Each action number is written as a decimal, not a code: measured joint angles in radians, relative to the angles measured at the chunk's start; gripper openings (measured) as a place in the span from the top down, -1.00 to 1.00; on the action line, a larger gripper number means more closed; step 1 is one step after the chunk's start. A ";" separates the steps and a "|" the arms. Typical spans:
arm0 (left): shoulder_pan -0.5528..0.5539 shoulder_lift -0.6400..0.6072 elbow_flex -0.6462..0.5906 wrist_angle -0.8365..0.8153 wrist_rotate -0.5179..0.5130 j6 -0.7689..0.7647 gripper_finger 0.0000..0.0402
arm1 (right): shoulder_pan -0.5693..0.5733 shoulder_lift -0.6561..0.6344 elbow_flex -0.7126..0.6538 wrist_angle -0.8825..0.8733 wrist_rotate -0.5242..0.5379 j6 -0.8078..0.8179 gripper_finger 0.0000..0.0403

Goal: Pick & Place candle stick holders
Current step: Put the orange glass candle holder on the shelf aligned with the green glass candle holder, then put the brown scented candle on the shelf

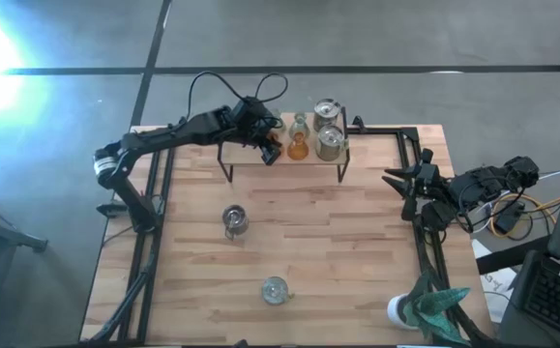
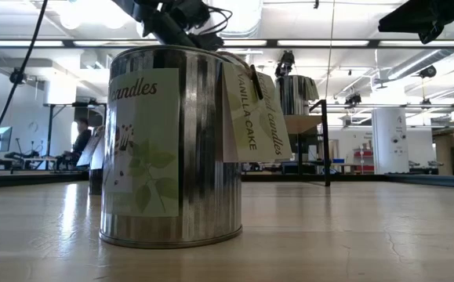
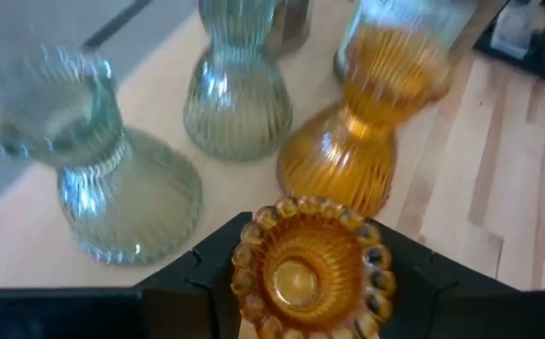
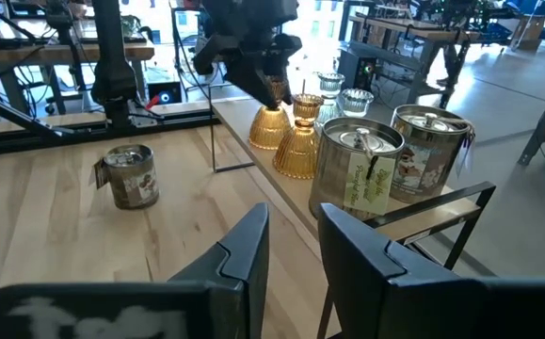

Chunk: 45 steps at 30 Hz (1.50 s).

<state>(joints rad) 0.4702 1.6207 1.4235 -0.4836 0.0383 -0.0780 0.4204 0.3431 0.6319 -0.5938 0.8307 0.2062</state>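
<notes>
A raised shelf (image 1: 260, 160) stands at the table's far middle. On it stand an amber glass holder (image 3: 347, 151), two pale green holders (image 3: 112, 179) (image 3: 239, 94) and two silvery tins (image 1: 326, 111) (image 1: 330, 142). My left gripper (image 1: 268, 145) is over the shelf's left part, opening around a second amber holder (image 3: 310, 273). Two more tins stand on the tabletop (image 1: 233, 220) (image 1: 275, 289). My right gripper (image 1: 405, 184) waits open and empty at the table's right edge. My left gripper is letting go of the amber holder by its scalloped upper cup (image 3: 253, 247), between the two opening fingers, one on each side. The fingers come from above, pointing down. The holder stands upright (image 4: 270, 122); I cannot tell whether its foot rests on the shelf.
A white pot with a teal plant (image 1: 425, 307) stands at the near right corner. Dark rails (image 1: 425, 242) run along the table's sides. The shelf's thin dark legs (image 1: 223, 169) stand on the wood. Bare wood lies between the shelf and the two tins.
</notes>
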 joint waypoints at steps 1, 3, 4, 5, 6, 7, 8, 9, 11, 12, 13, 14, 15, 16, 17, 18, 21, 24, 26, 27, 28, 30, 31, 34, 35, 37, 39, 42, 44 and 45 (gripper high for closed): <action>0.000 0.001 -0.002 -0.009 0.001 0.001 0.09 | 0.000 0.000 0.000 0.000 0.000 0.000 0.56; 0.000 0.004 -0.004 -0.005 0.003 0.001 0.08 | 0.000 0.000 0.000 0.000 0.000 0.000 0.58; 0.000 0.004 -0.006 -0.005 0.005 0.000 0.08 | 0.000 0.000 0.000 0.000 0.000 0.000 0.59; 0.000 0.003 -0.006 -0.003 0.008 0.000 0.08 | 0.000 0.000 0.000 0.000 0.000 0.000 0.60; 0.000 0.002 -0.006 0.004 0.010 0.000 0.09 | 0.000 0.000 0.000 0.000 0.000 0.000 0.61; 0.000 0.002 -0.006 0.007 0.012 0.000 0.09 | 0.000 0.000 0.000 0.000 0.000 0.000 0.62; 0.000 0.002 -0.006 0.005 0.014 0.000 0.09 | 0.000 0.000 0.000 0.000 0.000 0.000 0.63; 0.000 0.002 -0.007 0.004 0.014 0.000 0.09 | 0.000 0.000 0.000 0.000 0.000 0.000 0.64; 0.000 0.002 -0.007 0.011 0.016 0.000 0.08 | 0.000 0.000 0.000 0.000 0.000 0.000 0.66; 0.000 0.002 -0.006 0.014 0.016 0.000 0.08 | 0.000 0.000 0.000 0.000 0.000 0.000 0.67; 0.000 0.002 -0.006 0.014 0.016 0.000 0.08 | 0.000 0.000 0.000 0.000 0.000 0.000 0.67; 0.000 0.002 -0.006 0.015 0.016 0.000 0.08 | 0.000 0.000 0.000 0.000 0.000 0.000 0.68; 0.000 0.002 -0.006 0.016 0.017 0.000 0.08 | 0.000 0.000 0.000 0.000 0.000 0.000 0.68; 0.000 0.002 -0.006 0.017 0.023 0.000 0.08 | 0.000 0.000 0.000 0.000 0.000 0.000 0.69; 0.000 0.002 -0.006 0.021 0.025 0.002 0.08 | 0.000 0.000 0.000 0.000 0.000 0.000 0.69; 0.000 0.002 -0.006 0.028 0.027 0.002 0.08 | 0.000 0.000 0.000 0.000 0.000 0.000 0.68; 0.000 0.002 -0.006 0.046 0.027 0.002 0.07 | 0.000 0.000 0.000 0.000 0.000 0.000 0.66; 0.000 0.001 -0.006 0.065 0.027 0.002 0.02 | 0.000 0.000 0.000 0.000 0.000 0.000 0.63; 0.000 0.000 -0.006 0.066 0.027 0.006 -0.04 | 0.000 0.000 0.000 0.000 0.000 0.000 0.61; 0.000 0.000 -0.006 0.065 0.027 0.010 -0.08 | 0.000 0.000 0.000 0.000 0.000 0.000 0.61; 0.000 0.000 -0.006 0.065 0.027 0.015 -0.12 | 0.000 0.000 0.000 0.000 0.000 0.000 0.60; 0.000 0.000 -0.006 0.065 0.027 0.021 -0.21 | 0.000 0.000 0.000 0.000 0.000 0.000 0.58; 0.001 0.000 -0.006 0.065 0.026 0.022 -0.26 | 0.000 0.000 0.000 0.000 0.000 0.000 0.57; 0.002 -0.002 -0.006 0.064 0.026 0.024 -0.40 | 0.000 0.000 0.000 0.000 0.000 0.000 0.55; 0.002 -0.004 -0.006 0.064 0.024 0.026 -0.44 | 0.000 0.000 0.000 0.000 0.000 0.000 0.55; 0.002 -0.013 -0.004 0.061 0.024 0.034 -0.51 | 0.000 0.000 0.000 0.000 0.000 0.000 0.55; 0.002 -0.021 0.002 0.060 0.024 0.047 -0.56 | 0.000 0.000 0.000 0.000 0.000 0.000 0.55; 0.002 -0.034 0.021 0.025 0.024 0.061 -0.58 | 0.000 0.000 0.000 0.000 0.000 0.000 0.59; 0.002 -0.043 0.043 -0.003 0.024 0.067 -0.58 | 0.000 0.000 0.000 0.000 0.000 0.000 0.61; 0.002 -0.051 0.056 -0.027 0.024 0.067 -0.58 | 0.000 0.000 0.000 0.000 0.000 0.000 0.62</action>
<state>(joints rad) 0.4717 1.5701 1.4792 -0.5110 0.0622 -0.0113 0.4206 0.3430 0.6319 -0.5938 0.8303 0.2062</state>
